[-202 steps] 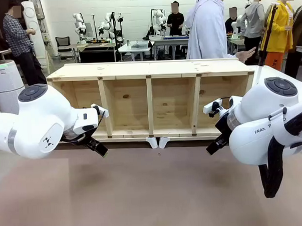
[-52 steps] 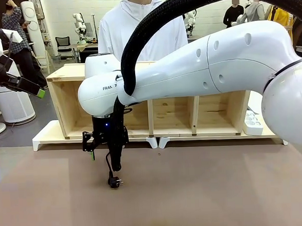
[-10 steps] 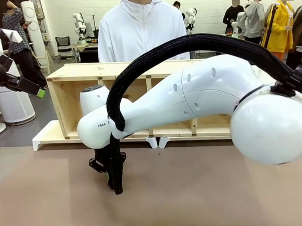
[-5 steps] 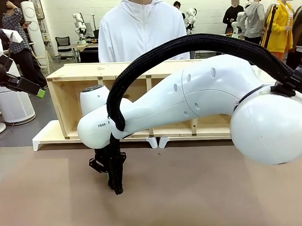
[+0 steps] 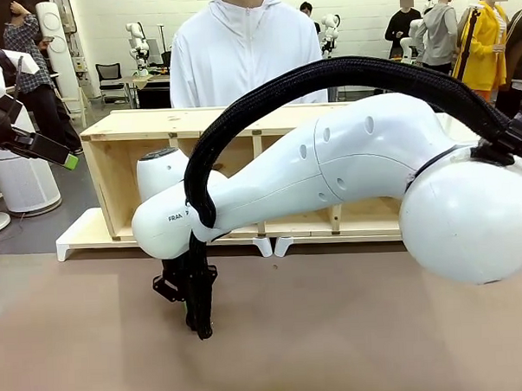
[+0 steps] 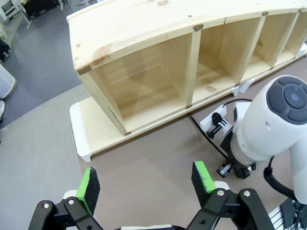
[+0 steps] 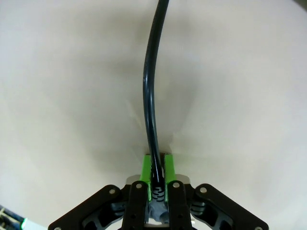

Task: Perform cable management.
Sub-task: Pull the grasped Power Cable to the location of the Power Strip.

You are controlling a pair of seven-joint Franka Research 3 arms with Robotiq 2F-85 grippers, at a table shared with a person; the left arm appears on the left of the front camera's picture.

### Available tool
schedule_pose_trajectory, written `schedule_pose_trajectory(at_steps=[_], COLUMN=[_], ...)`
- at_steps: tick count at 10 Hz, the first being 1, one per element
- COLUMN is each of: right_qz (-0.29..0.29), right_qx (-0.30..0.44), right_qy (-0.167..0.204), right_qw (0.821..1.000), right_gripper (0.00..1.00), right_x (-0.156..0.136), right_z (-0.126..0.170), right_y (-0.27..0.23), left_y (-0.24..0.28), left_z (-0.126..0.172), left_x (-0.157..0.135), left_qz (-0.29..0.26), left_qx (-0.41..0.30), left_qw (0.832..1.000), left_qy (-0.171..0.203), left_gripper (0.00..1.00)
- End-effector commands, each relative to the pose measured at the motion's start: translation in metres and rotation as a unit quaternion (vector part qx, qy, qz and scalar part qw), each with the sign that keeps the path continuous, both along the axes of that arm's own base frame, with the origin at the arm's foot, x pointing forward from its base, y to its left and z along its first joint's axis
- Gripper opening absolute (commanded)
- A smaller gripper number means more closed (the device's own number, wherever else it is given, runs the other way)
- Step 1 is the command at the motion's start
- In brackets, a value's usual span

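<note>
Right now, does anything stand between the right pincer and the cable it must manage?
Nothing visible does: the right pincer is shut directly on the cable, which runs on out of its grip.

light: bright, even | shadows: soft, beside cable (image 7: pixel 147 96) | focus: sharp | wrist views: wide-angle bend at edges

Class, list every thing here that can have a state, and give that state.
Cable, held in the right hand, gently curved.
Right hand, shut on the cable.
Left hand, open, empty.
Shelf, visible compartments empty.
</note>
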State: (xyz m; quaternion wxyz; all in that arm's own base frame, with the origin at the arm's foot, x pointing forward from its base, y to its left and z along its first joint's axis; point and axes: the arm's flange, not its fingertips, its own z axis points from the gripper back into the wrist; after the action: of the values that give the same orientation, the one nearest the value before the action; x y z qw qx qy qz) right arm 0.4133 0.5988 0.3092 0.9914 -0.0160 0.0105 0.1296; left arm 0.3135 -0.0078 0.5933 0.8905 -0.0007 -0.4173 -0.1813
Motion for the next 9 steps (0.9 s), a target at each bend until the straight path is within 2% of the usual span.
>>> schedule_pose_trajectory(at_steps=[1,5,9], right_qz=[0.011,0.007,-0.058], right_qx=[0.002,0.014,0.018], right_qy=[0.006,-0.012,-0.004], right_qw=[1.0,1.0,0.998], right_gripper=[0.13,0.13,0.13], right_x=[-0.043,-0.096,-0.134], right_z=[0.005,0.013,0.003], right_y=[-0.024,-0.061,-0.116], left_y=[0.0,0.0,0.0], left_z=[0.0,0.0,0.0], left_x=[0.002,0.002,0.002], left_qz=[0.003,0.003,0.003], left_qx=[-0.003,-0.003,-0.003], left_qw=[1.0,1.0,1.0], left_qy=[-0.004,-0.004,-0.004], left_gripper=[1.0,1.0,1.0])
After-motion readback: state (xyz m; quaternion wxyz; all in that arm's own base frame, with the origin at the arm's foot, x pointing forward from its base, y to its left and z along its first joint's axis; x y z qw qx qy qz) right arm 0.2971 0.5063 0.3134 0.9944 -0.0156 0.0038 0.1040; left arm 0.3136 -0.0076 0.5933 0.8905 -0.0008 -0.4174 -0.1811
